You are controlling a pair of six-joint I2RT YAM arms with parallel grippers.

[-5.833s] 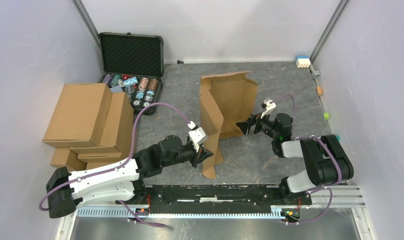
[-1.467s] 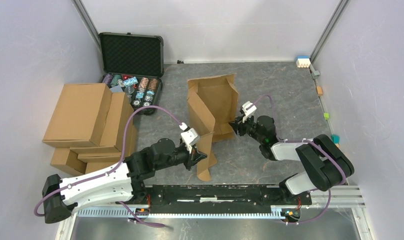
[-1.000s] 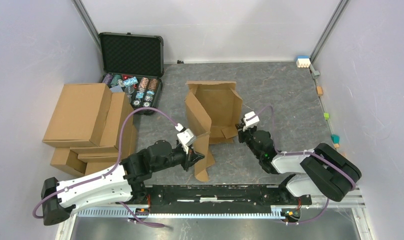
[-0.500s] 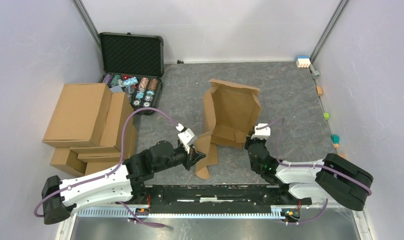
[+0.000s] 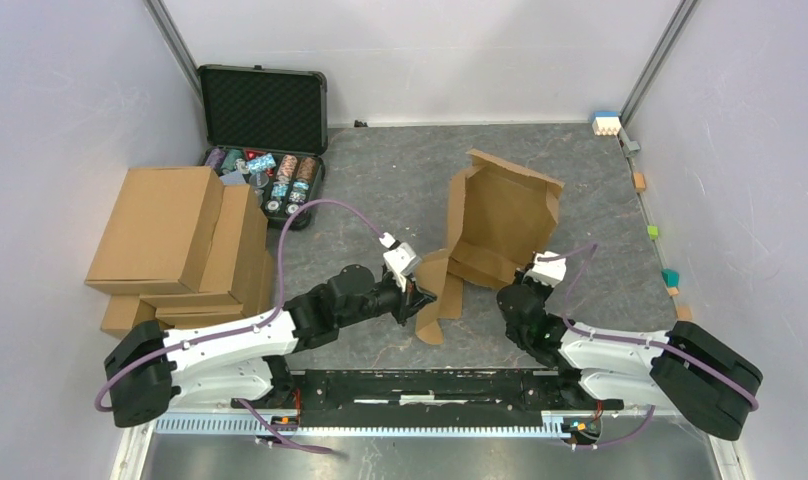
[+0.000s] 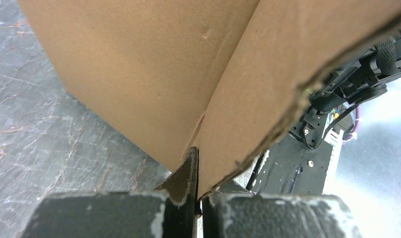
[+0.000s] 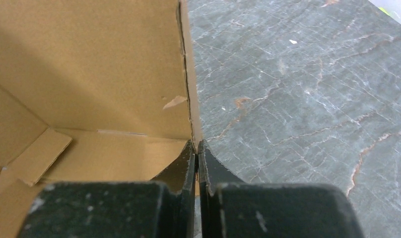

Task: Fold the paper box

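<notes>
1. Table [image 5: 380,170]: grey, stone-patterned, and it carries everything you see listed below.

2. Pile of cartons [image 5: 170,235]: ready-made brown boxes stacked at the left edge of the table, well apart from your work.

3. Paper box [image 5: 500,215]: plain brown cardboard, partly folded. You find it right of the table's centre. Its broad panel is tilted up with its side walls raised, and the hollow faces your right arm. One long flap trails toward the near left and is held up off the table by your left claw.

4. Black case [image 5: 265,110]: lid open, foam lined, at the far left corner behind the cartons. Rows of chips [image 5: 280,180] lie in its tray.

5. Left claw [image 5: 420,298]: clamped tight on the trailing flap of the paper box. Your left wrist view shows the cardboard [image 6: 164,74] pinched by its edge between the two dark fingers [image 6: 195,158].

6. Right claw [image 5: 525,283]: closed on the near right corner of the paper box. Your right wrist view shows a wall edge nipped between the fingers [image 7: 196,148], the box's inside [image 7: 89,64] to the left and bare table to the right.

7. Small blocks: one white and blue [image 5: 606,123], one green [image 5: 653,231] and one teal [image 5: 670,277], along the right edge of the table.
</notes>
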